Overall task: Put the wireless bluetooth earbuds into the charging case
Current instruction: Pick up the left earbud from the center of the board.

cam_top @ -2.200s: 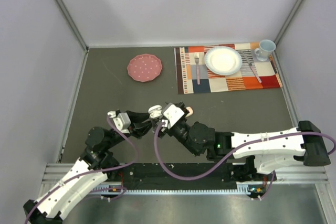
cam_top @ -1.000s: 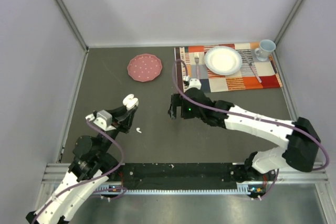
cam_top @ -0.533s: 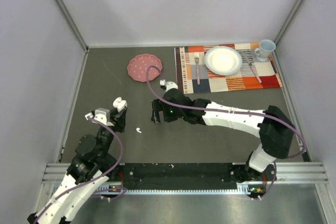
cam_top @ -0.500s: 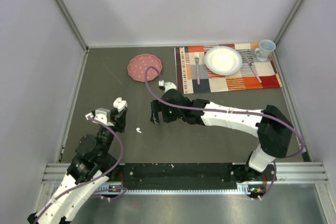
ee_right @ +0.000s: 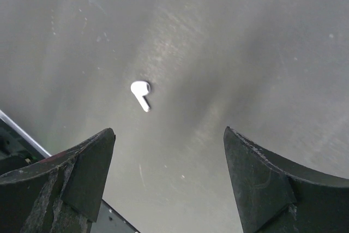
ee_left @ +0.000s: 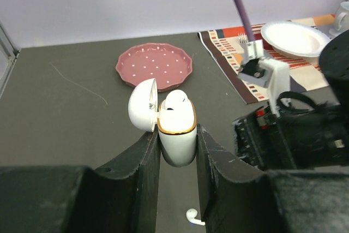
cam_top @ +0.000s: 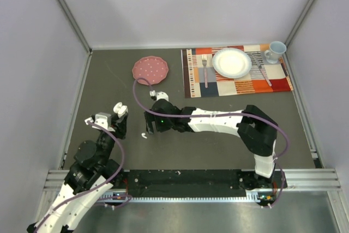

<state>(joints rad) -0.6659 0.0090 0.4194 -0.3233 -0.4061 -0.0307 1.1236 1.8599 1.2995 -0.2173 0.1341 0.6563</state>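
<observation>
While the right claw (ee_right: 169,135) gapes wide, one earbud (ee_right: 140,94) lies below its gap.

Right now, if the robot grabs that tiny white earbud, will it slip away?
Probably a bit. The earbud looks smooth and rounded, so it could squirt out of a pinch. It's tiny beside the right fingers, so likely very light and easily nudged. Its short stem lies flat on the table, so it probably won't roll far.

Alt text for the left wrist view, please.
The left gripper clamps an open white charging case upright, one earbud seated inside. A loose earbud lies on the dark table below it, a pink dotted plate behind.
</observation>
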